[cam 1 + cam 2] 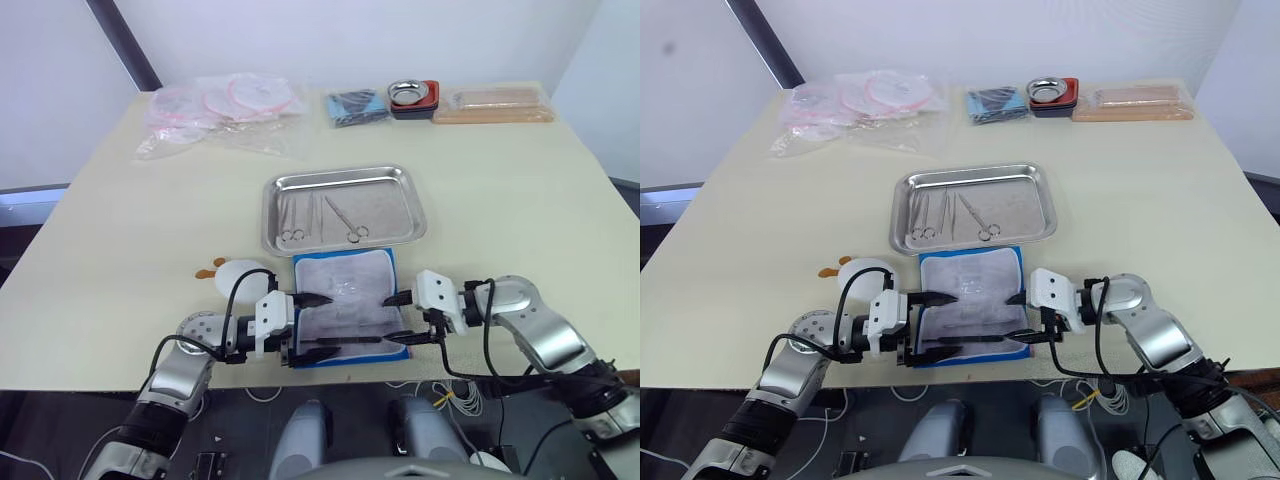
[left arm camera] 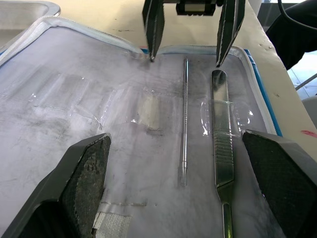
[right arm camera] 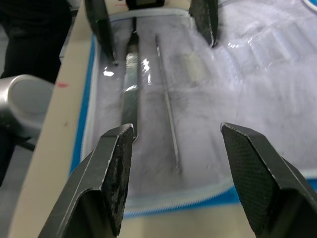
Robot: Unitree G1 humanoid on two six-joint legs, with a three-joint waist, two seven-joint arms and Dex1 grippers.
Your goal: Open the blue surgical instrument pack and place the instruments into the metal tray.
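At the tabletop's (image 1: 120,240) near edge the blue surgical instrument pack (image 1: 345,305) lies unfolded, its crinkled whitish lining up. The left hand (image 1: 312,326) and right hand (image 1: 398,318) face each other over it, both spread and grasping nothing. A flat ridged scalpel handle and a thin probe (image 2: 184,124) lie parallel, running hand to hand. Just beyond, the shiny rounded metal tray (image 1: 400,178) holds ring-handled instruments (image 1: 342,219).

My two head cameras look forward and down over the bench (image 1: 120,230), sharing the opened blue pack (image 1: 345,305) near its front edge. My two wrist cameras sit low and close, facing each other across that pack's lining.
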